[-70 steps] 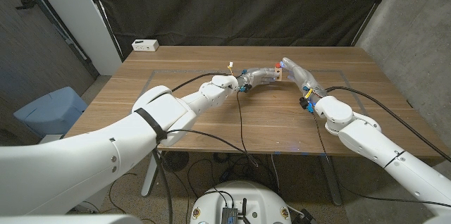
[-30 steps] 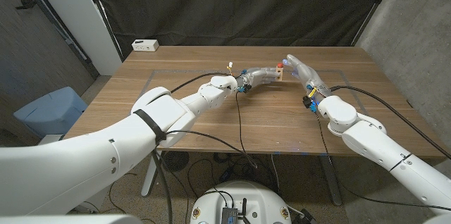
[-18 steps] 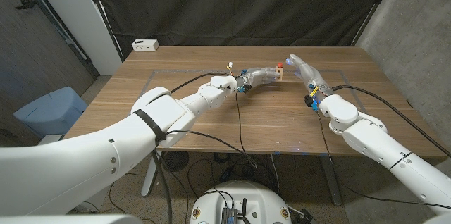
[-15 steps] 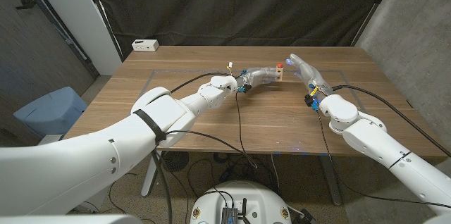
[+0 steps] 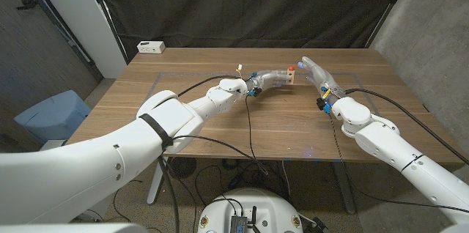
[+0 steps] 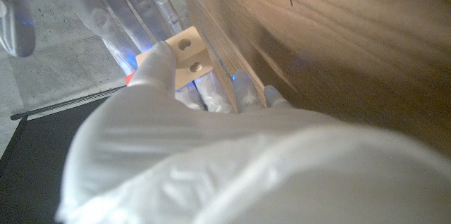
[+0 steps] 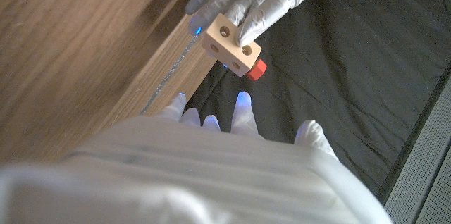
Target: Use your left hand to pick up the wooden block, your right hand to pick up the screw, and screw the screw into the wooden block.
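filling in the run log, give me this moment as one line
left hand holds wooden block | red screw sits in block | right hand open beside it | stage: screw released

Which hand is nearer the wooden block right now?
Left. The left hand grips the wooden block; the right hand hovers just beside it, fingers spread, apart from the block.

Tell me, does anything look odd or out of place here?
Nothing looks broken or spilled. The left hand holds the wooden block up above the table, and the red screw already sticks out of one side of the block. The right hand is beside it with its fingers spread, holding nothing.
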Tool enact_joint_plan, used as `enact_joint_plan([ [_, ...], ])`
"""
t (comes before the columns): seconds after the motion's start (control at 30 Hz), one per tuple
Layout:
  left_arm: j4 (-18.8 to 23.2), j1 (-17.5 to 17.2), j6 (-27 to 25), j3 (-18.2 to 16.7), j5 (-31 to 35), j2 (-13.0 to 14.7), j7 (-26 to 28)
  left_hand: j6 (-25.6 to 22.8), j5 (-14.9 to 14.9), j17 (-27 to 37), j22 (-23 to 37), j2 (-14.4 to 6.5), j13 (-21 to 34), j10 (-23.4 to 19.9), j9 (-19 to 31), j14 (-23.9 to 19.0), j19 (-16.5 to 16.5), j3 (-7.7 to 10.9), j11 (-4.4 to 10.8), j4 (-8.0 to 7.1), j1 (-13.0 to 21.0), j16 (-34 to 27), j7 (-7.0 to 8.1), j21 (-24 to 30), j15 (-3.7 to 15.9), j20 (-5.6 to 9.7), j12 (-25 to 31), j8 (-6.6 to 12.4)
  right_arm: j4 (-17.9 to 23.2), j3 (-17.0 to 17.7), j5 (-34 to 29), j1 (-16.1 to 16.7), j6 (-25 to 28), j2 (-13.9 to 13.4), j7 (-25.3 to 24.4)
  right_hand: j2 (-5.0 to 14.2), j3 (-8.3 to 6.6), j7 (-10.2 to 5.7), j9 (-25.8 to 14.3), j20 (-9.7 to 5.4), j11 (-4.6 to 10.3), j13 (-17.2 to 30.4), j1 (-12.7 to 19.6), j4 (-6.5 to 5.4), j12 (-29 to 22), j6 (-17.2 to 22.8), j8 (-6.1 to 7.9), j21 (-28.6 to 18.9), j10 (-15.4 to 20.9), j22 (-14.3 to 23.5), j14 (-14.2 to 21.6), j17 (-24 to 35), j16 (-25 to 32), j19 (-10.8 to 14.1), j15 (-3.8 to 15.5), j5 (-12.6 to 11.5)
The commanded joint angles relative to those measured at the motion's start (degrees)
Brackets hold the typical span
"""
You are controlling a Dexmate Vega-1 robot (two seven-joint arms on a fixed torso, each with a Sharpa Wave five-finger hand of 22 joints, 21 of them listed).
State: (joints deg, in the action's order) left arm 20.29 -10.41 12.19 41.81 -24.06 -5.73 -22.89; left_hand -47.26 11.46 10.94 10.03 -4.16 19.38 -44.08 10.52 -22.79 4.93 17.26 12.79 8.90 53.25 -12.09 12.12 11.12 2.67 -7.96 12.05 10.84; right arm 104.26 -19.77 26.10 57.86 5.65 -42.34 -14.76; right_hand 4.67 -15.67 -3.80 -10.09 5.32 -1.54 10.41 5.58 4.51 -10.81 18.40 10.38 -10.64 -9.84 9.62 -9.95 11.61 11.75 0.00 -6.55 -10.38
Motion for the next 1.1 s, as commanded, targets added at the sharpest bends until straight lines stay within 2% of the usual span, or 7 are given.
enact_joint_plan([
  [0.03,-0.1,0.2,-0.8,0.1,-0.1,-0.1,0.7,-1.0,0.3,0.2,0.2,-0.1,0.1,-0.3,0.3,-0.1,-0.2,0.26,-0.21,-0.2,-0.6,-0.2,-0.47,0.3,3.29,-0.1,0.4,0.51,-1.9,-1.2,0.5,-1.6,-0.1,0.8,1.0,0.06,-0.27,0.08,-0.2,0.58,-0.33,0.1,-0.6,-0.24,0.0,-0.3,-0.18,-0.2,-1.5,0.2,-4.7,0.2,-0.1,-0.2,-0.21,-0.3],
  [0.53,-0.1,0.6,-2.3,0.5,-0.1,-0.3,2.0,-0.9,0.2,0.1,0.2,0.0,0.1,-0.3,0.3,-0.1,-0.2,0.24,-0.21,-0.18,-0.6,-0.2,-0.47,0.3,3.29,-0.07,0.4,0.5,-2.6,-2.1,0.4,-2.4,-0.4,1.3,1.4,0.04,-0.29,-0.06,-0.2,0.63,-0.31,0.1,-0.7,-0.27,0.0,-0.3,-0.07,-0.2,-1.7,0.2,-4.8,0.2,-0.1,-0.3,-0.25,-0.3],
  [0.63,1.5,0.1,-2.8,0.6,0.0,0.3,2.0,-0.9,0.2,0.2,0.2,-0.1,0.1,-0.3,0.3,-0.1,-0.2,0.26,-0.21,-0.21,-0.6,-0.2,-0.46,0.3,3.3,-0.08,0.4,0.49,-2.7,-2.2,0.4,-2.5,-0.4,1.3,1.5,0.05,-0.3,-0.08,-0.2,0.64,-0.35,0.1,-0.7,-0.28,0.0,-0.3,-0.06,-0.2,-1.7,0.2,-4.8,0.2,-0.1,-0.3,-0.25,-0.3],
  [1.1,2.8,-0.2,-3.6,0.9,0.0,0.7,2.3,-0.9,0.3,0.2,0.2,-0.1,0.1,-0.2,0.3,-0.1,-0.3,0.29,-0.22,-0.17,-0.6,-0.2,-0.55,0.3,3.28,-0.12,0.4,0.48,-2.7,-2.7,0.3,-3.1,-0.4,1.3,2.1,0.05,-0.36,-0.05,-0.2,0.62,-0.34,0.1,-0.7,-0.27,0.0,-0.3,0.0,-0.2,-1.8,0.2,-4.8,0.2,-0.1,-0.3,-0.25,-0.3],
])
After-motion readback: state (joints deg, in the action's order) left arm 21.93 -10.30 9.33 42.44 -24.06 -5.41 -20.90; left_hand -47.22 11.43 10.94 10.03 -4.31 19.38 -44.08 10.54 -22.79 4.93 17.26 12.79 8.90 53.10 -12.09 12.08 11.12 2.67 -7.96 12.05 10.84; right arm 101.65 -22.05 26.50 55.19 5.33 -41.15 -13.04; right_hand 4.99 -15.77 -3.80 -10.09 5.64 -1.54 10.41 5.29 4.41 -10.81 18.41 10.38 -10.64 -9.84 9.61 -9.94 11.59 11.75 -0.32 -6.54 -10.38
